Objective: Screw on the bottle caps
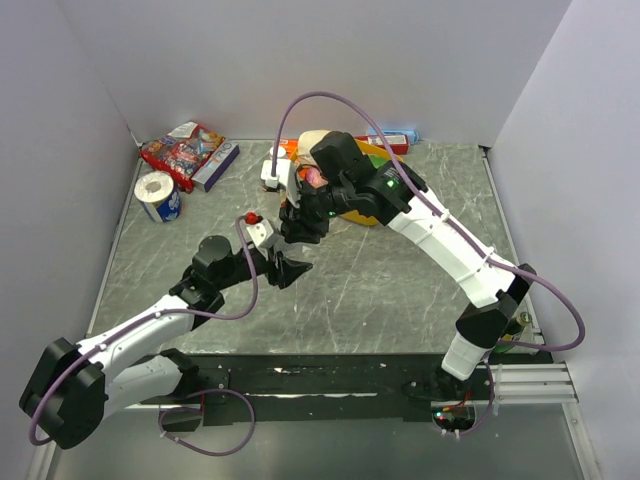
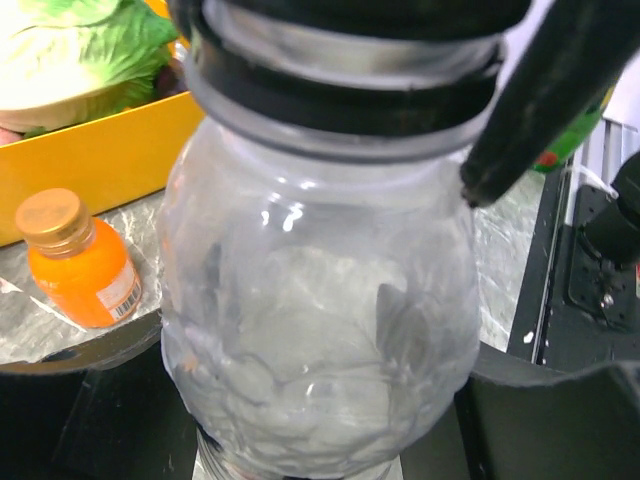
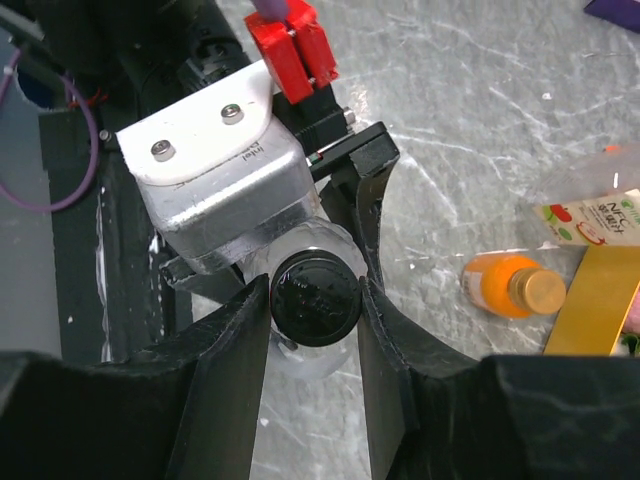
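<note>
Black plastic cap (image 3: pixel 315 293) was observed seated on the neck of the clear greyish bottle (image 2: pixel 320 330). The cap was pinched between the two fingers of the right gripper (image 3: pixel 314 306), whose jaws were drawn narrow against its sides from above. The bottle's body was clamped lower down by the left gripper (image 1: pixel 290 263), closed tight on it from the side, near the middle of the grey marbled table (image 1: pixel 400 290). Whether the bottle's base rested on the table could not be determined. A small orange drink bottle (image 3: pixel 500 286) was recorded standing on the table just beside a yellow box (image 2: pixel 100 150), its gold cap (image 3: pixel 545 291) already fitted. Leafy green vegetable (image 2: pixel 75 40) was noted inside the box. A clear labelled bottle (image 3: pixel 588 208) was only partly visible near the box edge, its mouth out of frame.
</note>
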### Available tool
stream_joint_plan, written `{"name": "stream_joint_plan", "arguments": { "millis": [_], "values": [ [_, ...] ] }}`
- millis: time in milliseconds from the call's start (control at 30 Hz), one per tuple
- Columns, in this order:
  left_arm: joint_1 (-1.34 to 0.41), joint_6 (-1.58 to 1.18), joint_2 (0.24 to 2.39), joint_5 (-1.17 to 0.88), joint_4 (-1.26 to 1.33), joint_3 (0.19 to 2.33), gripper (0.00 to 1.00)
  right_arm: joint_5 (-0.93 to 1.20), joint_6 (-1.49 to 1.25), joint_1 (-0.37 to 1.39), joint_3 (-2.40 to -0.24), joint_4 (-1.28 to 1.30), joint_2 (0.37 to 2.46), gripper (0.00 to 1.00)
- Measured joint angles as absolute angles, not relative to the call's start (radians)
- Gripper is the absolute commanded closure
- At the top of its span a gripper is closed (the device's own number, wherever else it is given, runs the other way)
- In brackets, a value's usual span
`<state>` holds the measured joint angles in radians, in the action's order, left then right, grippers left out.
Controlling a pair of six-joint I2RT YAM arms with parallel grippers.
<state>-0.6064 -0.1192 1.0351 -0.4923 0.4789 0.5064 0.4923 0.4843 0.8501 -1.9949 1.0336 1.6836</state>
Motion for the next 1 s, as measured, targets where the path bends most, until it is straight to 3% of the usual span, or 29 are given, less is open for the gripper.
{"name": "stream_joint_plan", "arguments": {
  "millis": [33, 100, 167, 233, 267, 367, 667, 1000],
  "values": [
    [-0.606, -0.126, 1.034, -0.485, 0.488, 0.503, 0.99, 0.491, 0.478, 0.850, -1.995, 1.027, 1.684, 0.88],
    [-0.606, -0.139, 1.031, -0.480, 0.501, 0.496, 0.99, 0.492, 0.471, 0.850, -1.995, 1.023, 1.686, 0.75],
    [-0.604, -0.147, 1.031, -0.488, 0.516, 0.489, 0.99, 0.499, 0.471, 0.848, -1.996, 1.022, 1.686, 0.52],
    [-0.599, -0.156, 1.031, -0.511, 0.527, 0.484, 0.99, 0.514, 0.479, 0.846, -1.997, 1.025, 1.686, 0.41],
    [-0.593, -0.171, 1.031, -0.523, 0.533, 0.483, 0.99, 0.519, 0.489, 0.846, -2.000, 1.045, 1.686, 0.30],
    [-0.556, -0.188, 1.031, -0.550, 0.542, 0.483, 0.99, 0.540, 0.530, 0.841, -2.003, 1.124, 1.675, 0.21],
    [-0.546, 0.074, 1.031, -0.778, 0.308, 0.537, 0.99, 0.588, 0.714, 0.840, -2.079, 1.259, 1.575, 0.20],
    [-0.546, 0.384, 1.076, -0.860, 0.096, 0.654, 0.99, 0.656, 0.860, 0.849, -2.197, 1.328, 1.631, 0.24]
  ]
}}
